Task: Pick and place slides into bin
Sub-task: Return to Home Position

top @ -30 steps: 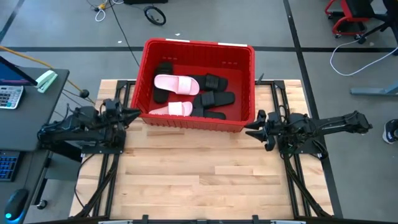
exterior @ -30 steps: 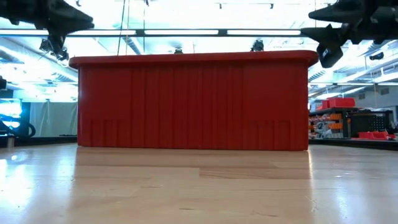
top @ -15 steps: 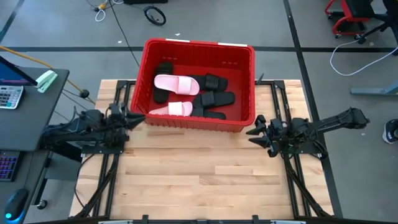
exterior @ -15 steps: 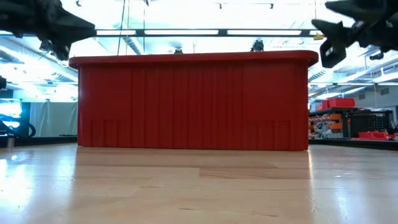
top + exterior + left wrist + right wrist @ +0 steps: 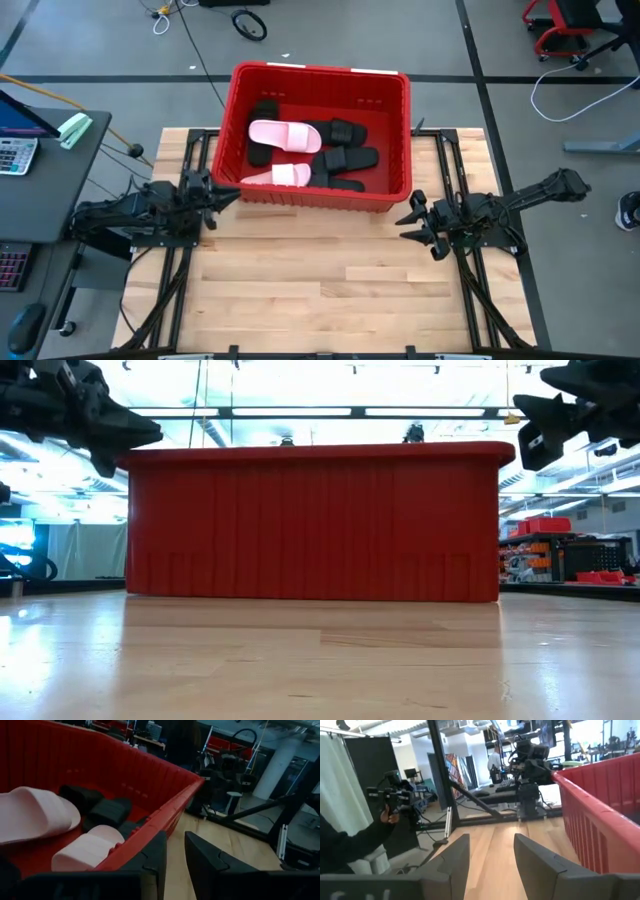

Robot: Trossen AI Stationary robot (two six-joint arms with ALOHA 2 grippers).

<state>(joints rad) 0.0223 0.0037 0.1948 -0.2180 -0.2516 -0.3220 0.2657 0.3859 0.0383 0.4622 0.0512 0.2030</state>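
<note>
The red bin (image 5: pixel 397 140) stands at the table's far middle; its near wall fills the low view (image 5: pixel 312 525). Inside lie two pale pink slides (image 5: pixel 284 135) (image 5: pixel 275 177) and several black slides (image 5: pixel 350 158), also seen in the left wrist view (image 5: pixel 30 815) (image 5: pixel 107 811). My left gripper (image 5: pixel 232 194) (image 5: pixel 148 434) hovers at the bin's near left corner, empty, its fingers (image 5: pixel 159 855) a narrow gap apart. My right gripper (image 5: pixel 404 220) (image 5: pixel 527 436) hovers off the bin's near right corner, open and empty.
The wooden table top (image 5: pixel 320 290) lies bare in front of the bin. A desk with a keyboard and calculator (image 5: pixel 15 155) stands left of the table. In the right wrist view a person's dark sleeve (image 5: pixel 350 845) shows beyond the table's left side.
My left gripper has gone toward the table's right and near edges and a little down, along the bin's near left corner. My right gripper has drawn back toward the table's near edge, away from the bin's corner. The slides and the bin have stayed put.
</note>
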